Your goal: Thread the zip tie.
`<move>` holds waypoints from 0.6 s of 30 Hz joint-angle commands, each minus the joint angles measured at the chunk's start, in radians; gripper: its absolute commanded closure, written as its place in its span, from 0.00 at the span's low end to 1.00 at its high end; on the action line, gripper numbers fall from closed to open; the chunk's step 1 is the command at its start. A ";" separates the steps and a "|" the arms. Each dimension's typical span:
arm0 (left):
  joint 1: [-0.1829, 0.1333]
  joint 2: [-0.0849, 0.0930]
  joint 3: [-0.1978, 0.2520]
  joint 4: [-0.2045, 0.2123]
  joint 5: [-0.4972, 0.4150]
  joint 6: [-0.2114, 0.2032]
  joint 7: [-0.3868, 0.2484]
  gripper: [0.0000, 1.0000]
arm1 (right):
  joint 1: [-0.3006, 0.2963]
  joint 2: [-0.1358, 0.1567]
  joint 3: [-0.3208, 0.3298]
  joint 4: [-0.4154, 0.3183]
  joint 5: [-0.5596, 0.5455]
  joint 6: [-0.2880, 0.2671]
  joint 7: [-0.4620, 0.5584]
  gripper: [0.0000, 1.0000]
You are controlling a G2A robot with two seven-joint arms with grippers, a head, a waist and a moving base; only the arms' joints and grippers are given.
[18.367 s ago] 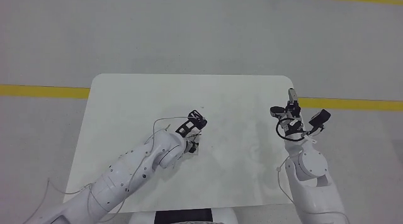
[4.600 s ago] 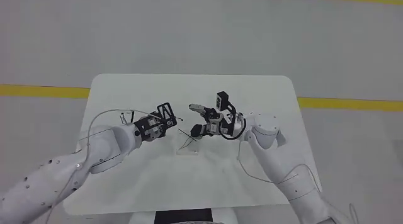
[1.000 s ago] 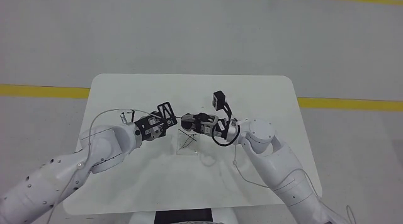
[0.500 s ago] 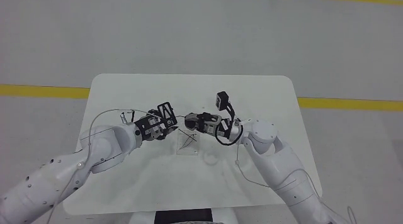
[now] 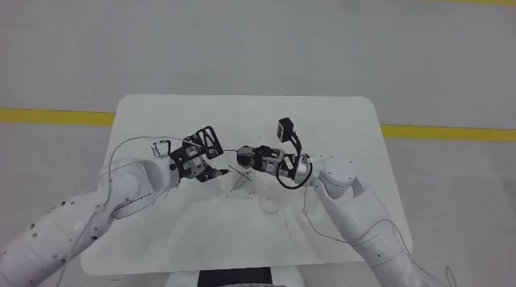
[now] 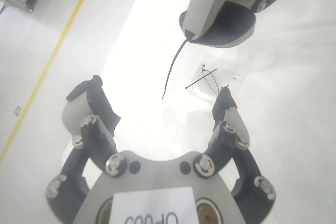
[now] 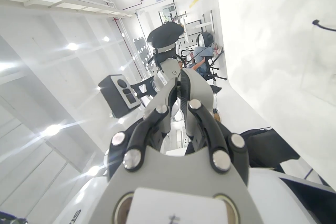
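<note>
Grey floor with yellow lines surrounds the white tabletop (image 5: 322,126), which fills the lower middle of the top view, and I have both arms meeting over its centre. My left gripper (image 5: 214,155) sits just left of centre, above the surface, with its fingers (image 6: 94,96) spread wide and nothing between them that they touch. My right gripper (image 5: 241,157) faces it from just right of centre, near but apart from it. Its fingers (image 7: 189,88) are pressed together and pinch one end of a black zip tie (image 6: 172,64). From that pinch the zip tie runs out in a slight curve toward the left gripper, and its free tip ends about at the mouth of the wide fingers. I cannot tell whether the tip is truly between them or only lines up with the gap. Neither left finger touches it. Just below the two grippers in the top view, a small clear bag (image 5: 242,184) lies flat on the tabletop. On or in it lie a few more thin black ties (image 6: 202,79), crossed over one another, and no gripper touches them. In my left wrist view one dark fingertip (image 6: 224,101) overlaps the bag's edge, but I cannot tell whether it makes contact.
</note>
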 commanded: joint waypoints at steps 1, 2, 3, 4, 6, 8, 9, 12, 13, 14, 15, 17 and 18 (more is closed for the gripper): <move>0.014 0.008 -0.048 0.027 -0.142 -0.051 0.062 0.00 | -0.009 0.005 0.015 -0.008 -0.022 -0.029 0.010 1.00; 0.022 0.013 -0.055 0.029 -0.211 -0.051 0.085 0.00 | -0.012 0.007 0.022 -0.013 -0.026 -0.043 0.016 1.00; 0.026 0.020 -0.058 0.031 -0.289 -0.051 0.110 0.00 | -0.015 0.009 0.030 -0.019 -0.032 -0.060 0.022 1.00; 0.026 0.031 -0.056 0.034 -0.377 -0.051 0.115 0.00 | -0.020 0.011 0.038 -0.024 -0.046 -0.079 0.025 1.00; 0.014 0.049 -0.051 0.035 -0.511 -0.051 0.127 0.00 | -0.027 0.014 0.051 -0.035 -0.058 -0.108 0.021 1.00; -0.011 0.069 -0.030 0.048 -0.672 -0.051 0.098 0.00 | -0.035 0.016 0.063 -0.043 -0.074 -0.137 0.007 1.00; -0.025 0.076 -0.024 0.063 -0.744 -0.051 0.084 0.00 | -0.038 0.017 0.067 -0.045 -0.080 -0.146 0.000 1.00; -0.085 0.091 0.000 0.104 -0.917 -0.051 -0.022 0.00 | -0.039 0.018 0.068 -0.045 -0.105 -0.164 -0.016 1.00; -0.095 0.094 0.002 0.128 -0.900 -0.051 -0.031 0.00 | -0.039 0.017 0.068 -0.042 -0.107 -0.158 -0.027 1.00; -0.095 0.094 0.002 0.128 -0.900 -0.051 -0.031 0.00 | -0.039 0.017 0.068 -0.042 -0.107 -0.158 -0.027 1.00; -0.095 0.094 0.002 0.128 -0.900 -0.051 -0.031 0.00 | -0.039 0.017 0.068 -0.042 -0.107 -0.158 -0.027 1.00; -0.095 0.094 0.002 0.128 -0.900 -0.051 -0.031 0.00 | -0.039 0.017 0.068 -0.042 -0.107 -0.158 -0.027 1.00; -0.095 0.094 0.002 0.128 -0.900 -0.051 -0.031 0.00 | -0.039 0.017 0.068 -0.042 -0.107 -0.158 -0.027 1.00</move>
